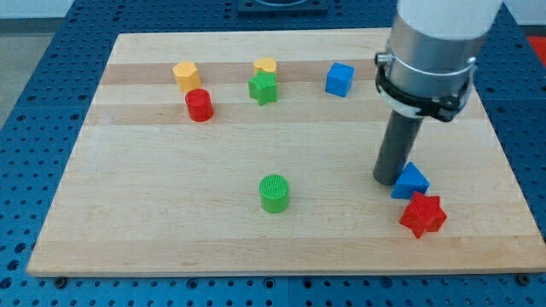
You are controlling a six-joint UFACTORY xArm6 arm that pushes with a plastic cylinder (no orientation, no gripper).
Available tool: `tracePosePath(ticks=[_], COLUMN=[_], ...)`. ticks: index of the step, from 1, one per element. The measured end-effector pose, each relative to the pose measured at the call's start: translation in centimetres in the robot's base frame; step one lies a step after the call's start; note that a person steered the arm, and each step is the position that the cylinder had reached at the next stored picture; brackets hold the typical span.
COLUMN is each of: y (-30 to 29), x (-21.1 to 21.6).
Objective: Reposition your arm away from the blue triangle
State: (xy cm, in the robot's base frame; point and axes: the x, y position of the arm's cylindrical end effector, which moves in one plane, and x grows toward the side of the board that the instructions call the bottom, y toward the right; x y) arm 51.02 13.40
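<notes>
Where the arm stands: while it comes down from the view's top right, its dark rod reaches the surface (171,239) near the right edge, a little below the middle.
My tip: my tip (388,180) rests on the wood, touching or just beside the left face of the blue triangle.
Claw: the arm carries no claw, only the straight rod, and it has hold of nothing.
Blue triangle: the blue triangle (411,182) lies near the right edge, toward the bottom right corner, immediately to the right of the rod's lower end.
Red star: a red star (423,215) sits just below and slightly right of the blue triangle, touching it or very nearly so; I cannot tell which.
Green cylinder: a green cylinder (274,193) stands alone near the middle of the surface, somewhat toward the bottom edge, well apart from the rod.
Blue cube: a blue cube (339,79) sits near the top edge, right of centre, just left of the arm's grey body.
Green star: a green star (264,88) lies near the top edge at about the centre.
Yellow block behind it: a yellow block (265,66), shape unclear, touches the green star's far side.
Yellow hexagon: a yellow hexagon (185,75) lies near the top edge, toward the top left corner.
Red cylinder: a red cylinder (199,105) stands just below and right of the yellow hexagon.
</notes>
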Motion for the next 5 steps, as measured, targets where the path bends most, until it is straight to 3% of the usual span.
tracePosePath(ticks=[3,5], y=[0.1,-8.2], x=[0.5,-0.4])
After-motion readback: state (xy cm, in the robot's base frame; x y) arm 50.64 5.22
